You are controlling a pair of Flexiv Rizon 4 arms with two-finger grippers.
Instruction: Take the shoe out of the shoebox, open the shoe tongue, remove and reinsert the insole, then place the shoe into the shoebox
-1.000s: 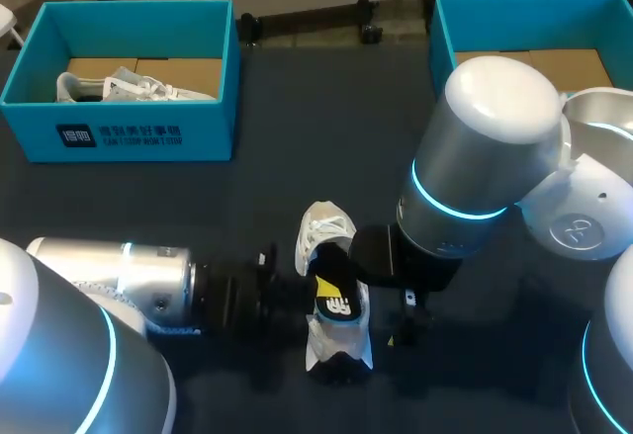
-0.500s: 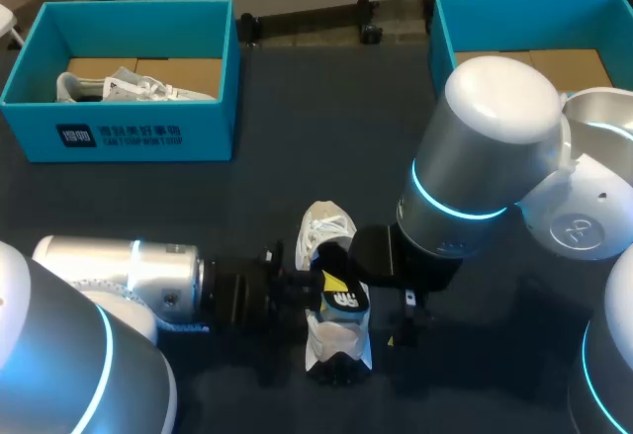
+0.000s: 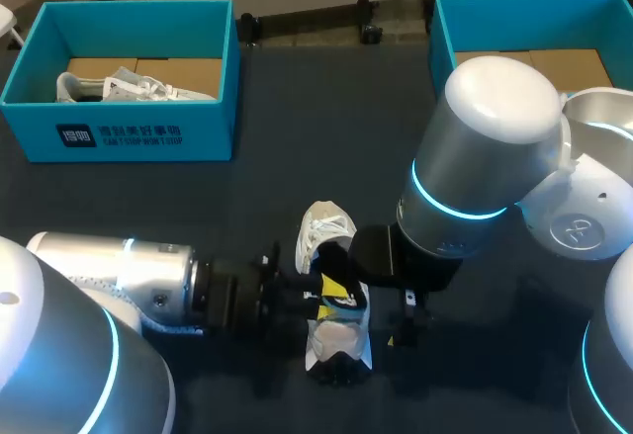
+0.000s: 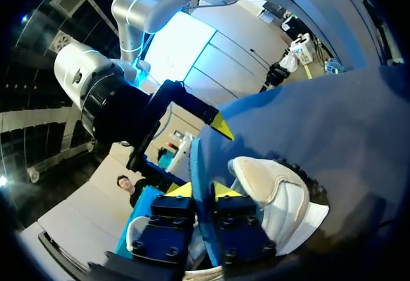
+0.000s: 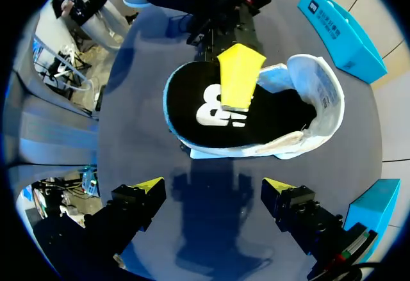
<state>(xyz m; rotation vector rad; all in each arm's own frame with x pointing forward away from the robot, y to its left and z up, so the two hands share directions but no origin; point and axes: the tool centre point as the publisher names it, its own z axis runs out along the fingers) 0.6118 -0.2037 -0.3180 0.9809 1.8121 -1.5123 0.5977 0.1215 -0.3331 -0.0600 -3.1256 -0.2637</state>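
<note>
The dark bench (image 3: 297,108) carries two teal boxes at its far edge. The left shoebox (image 3: 138,132) holds a second white shoe (image 3: 129,86). The right shoebox (image 3: 445,19) shows a brown cardboard floor where my right arm doesn't cover it. The shoe (image 3: 326,226) lies out on the bench near me, between my arms. Its long axis runs away from me, and I can't tell which end is the toe. It is white with a dark inside. The black insole (image 5: 205,108), with a white logo, stands partly out of it. My left end effector (image 4: 200,190) is clamped on the insole's edge. My right end effector (image 5: 211,185) hangs beside the shoe, fingers spread wide, gripping nothing.
</note>
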